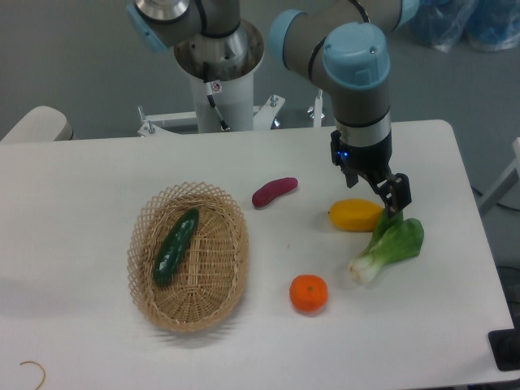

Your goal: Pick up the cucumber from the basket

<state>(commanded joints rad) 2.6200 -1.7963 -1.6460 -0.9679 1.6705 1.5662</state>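
Over by the bok choy (390,248) our gripper (393,197) hangs, holding nothing, jaws' spacing unclear to us. Well apart, the cucumber (176,245) lies untouched in the basket (188,256); everything remains: approach, grasp, lift.

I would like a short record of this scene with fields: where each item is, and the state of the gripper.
cucumber: lying diagonally inside the basket, left half
basket: on the table, left of centre
gripper: over the right side, by the mango and bok choy, far from the basket; open or shut not clear
sweet potato: right of the basket
mango: yellow, right of the sweet potato
orange: near the front edge
bok choy: right of the orange
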